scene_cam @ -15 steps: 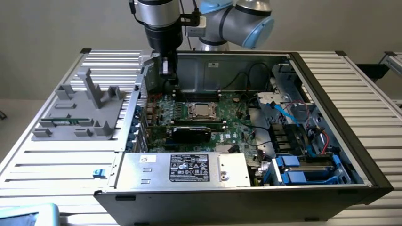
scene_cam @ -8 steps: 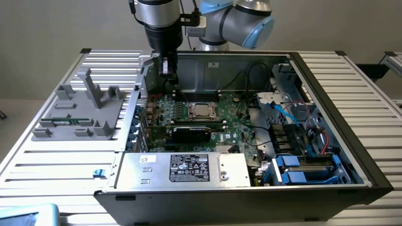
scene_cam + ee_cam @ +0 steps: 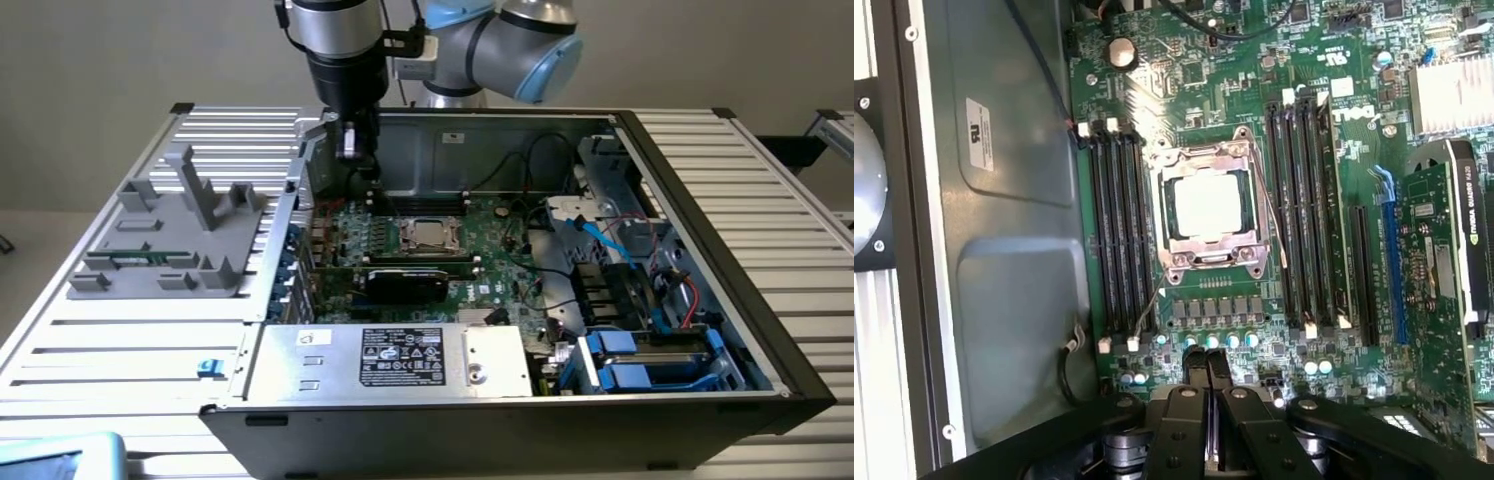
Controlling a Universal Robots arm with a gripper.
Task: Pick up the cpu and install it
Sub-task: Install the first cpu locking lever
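Reaches straight down with the arm (image 3: 340,70) into the open computer case (image 3: 534,430), wrist vertical, near the back wall. Ends in an end effector (image 3: 1204,365) pinched fully closed, gripping nothing, hovering apart from the cpu (image 3: 1206,207). Inside the case: a green motherboard (image 3: 1204,60), with the cpu lying flat within the socket's metal frame (image 3: 1209,160), between banks of black memory slots (image 3: 1119,230). Shiny silver square top. Ribbed metal counter (image 3: 134,340) underneath.

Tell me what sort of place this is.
Probably a robotics bench for computer assembly: a robot arm over an open computer case, on a slatted metal table with a grey parts fixture.
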